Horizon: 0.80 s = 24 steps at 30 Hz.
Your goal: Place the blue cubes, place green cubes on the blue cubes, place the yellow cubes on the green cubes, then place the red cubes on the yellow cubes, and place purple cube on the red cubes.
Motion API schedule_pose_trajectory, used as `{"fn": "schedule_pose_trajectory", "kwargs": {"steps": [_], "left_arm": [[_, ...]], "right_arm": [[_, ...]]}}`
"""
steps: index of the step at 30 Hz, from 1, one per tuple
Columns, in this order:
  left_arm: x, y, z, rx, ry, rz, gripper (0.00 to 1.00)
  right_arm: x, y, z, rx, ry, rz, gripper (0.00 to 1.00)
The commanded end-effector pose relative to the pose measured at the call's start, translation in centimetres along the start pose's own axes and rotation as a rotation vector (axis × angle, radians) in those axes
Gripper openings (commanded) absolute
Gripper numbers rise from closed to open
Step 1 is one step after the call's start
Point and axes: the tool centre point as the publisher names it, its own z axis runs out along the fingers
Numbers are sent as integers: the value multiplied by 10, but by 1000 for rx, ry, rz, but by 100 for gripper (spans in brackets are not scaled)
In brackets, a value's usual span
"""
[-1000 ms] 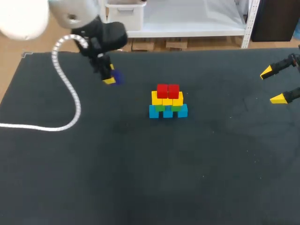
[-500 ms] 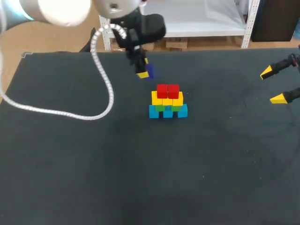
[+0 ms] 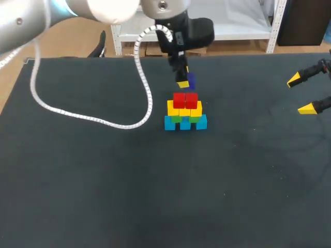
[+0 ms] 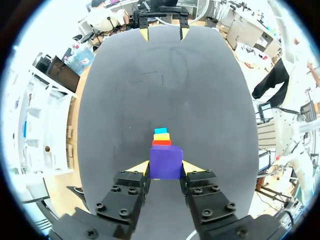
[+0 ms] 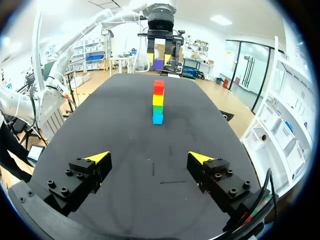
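Observation:
A cube pyramid stands mid-table: blue cubes (image 3: 185, 123) at the base, green cubes (image 3: 177, 119) on them, yellow cubes (image 3: 184, 109) above, and two red cubes (image 3: 185, 99) on top. My left gripper (image 3: 186, 82) hangs just above and behind the red cubes, shut on a purple cube (image 3: 191, 80). In the left wrist view the purple cube (image 4: 166, 162) sits between the yellow fingertips (image 4: 140, 167), with the pyramid (image 4: 161, 138) just ahead. My right gripper (image 3: 303, 94) stands open at the table's right edge, empty. From the right wrist view the pyramid (image 5: 158, 101) is far ahead of the right gripper (image 5: 150, 158).
A white ribbed cable (image 3: 95, 119) from the left arm loops over the table's left half. Bare dark tabletop (image 3: 165, 191) lies in front of the pyramid and between it and the right gripper.
The left arm has carried the purple cube rightwards from the far left to just above the red cubes, with its cable trailing after it. The right arm has kept still.

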Motion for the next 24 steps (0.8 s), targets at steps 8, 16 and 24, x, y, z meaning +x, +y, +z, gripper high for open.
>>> {"fn": "schedule_pose_trajectory", "kwargs": {"steps": [8, 16, 24], "left_arm": [[-3, -1, 16, 3, 114, -45, 0], [5, -7, 26, 7, 130, -69, 0], [10, -4, 27, 4, 119, -83, 0]], "right_arm": [[0, 0, 0, 0, -1, -1, 100], [0, 0, 0, 0, -1, -1, 100], [0, 0, 0, 0, -1, -1, 100]]}}
